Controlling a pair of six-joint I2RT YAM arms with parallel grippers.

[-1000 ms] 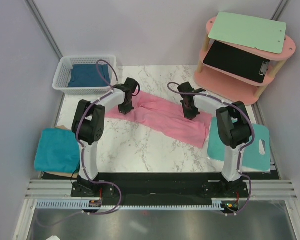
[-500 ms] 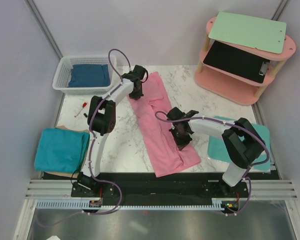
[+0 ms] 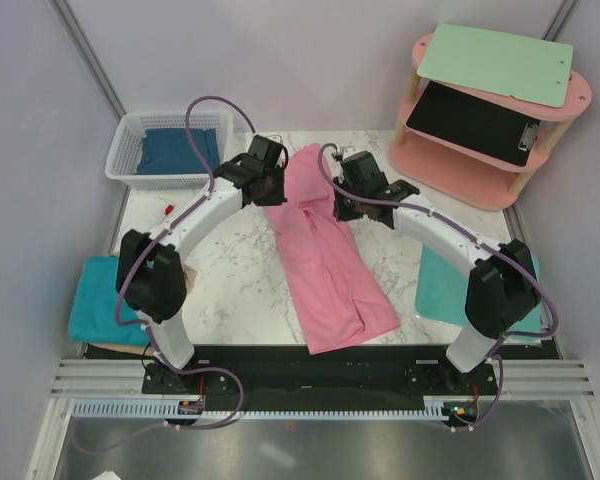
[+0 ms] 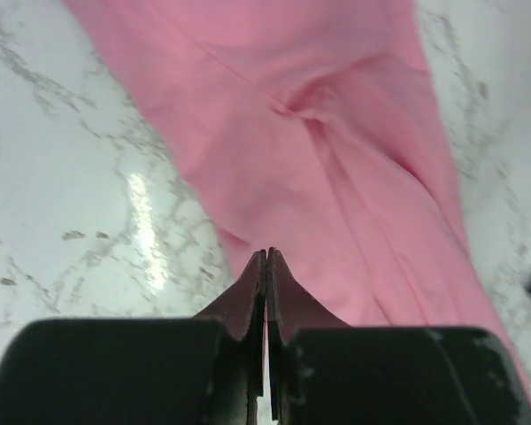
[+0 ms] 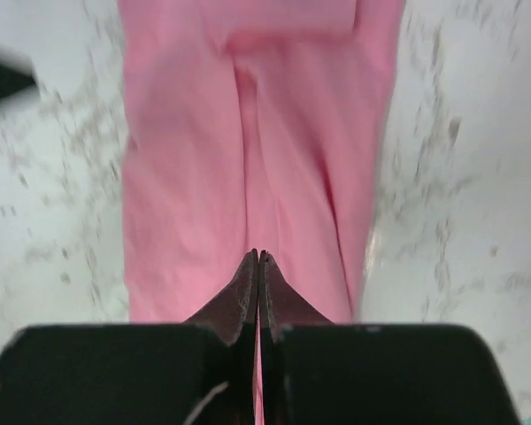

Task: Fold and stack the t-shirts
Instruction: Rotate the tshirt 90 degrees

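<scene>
The pink t-shirt [image 3: 330,270] lies as a long strip running from the table's far middle to its near edge. Its far end lies on the table below the two raised grippers. My left gripper [image 3: 272,190] is shut above the strip's far left edge, and my right gripper [image 3: 342,205] is shut above its far right edge. In the left wrist view the closed fingertips [image 4: 265,255] hover above the pink cloth [image 4: 336,133]. In the right wrist view the closed tips [image 5: 258,255] hover above the pink cloth [image 5: 248,133]. A folded teal t-shirt [image 3: 110,300] lies off the table's left side. A dark blue t-shirt [image 3: 178,150] lies in the basket.
A white basket [image 3: 125,155] stands at the far left corner. A red pen [image 3: 167,208] lies near it on the marble table [image 3: 230,270]. A pink shelf [image 3: 480,160] with clipboards stands at the far right. A teal mat [image 3: 445,285] lies at the right edge.
My right gripper has moved from the middle of the pink strip up over its far end. My left arm has swung outward, and the shirt's far end now lies loose below the grippers.
</scene>
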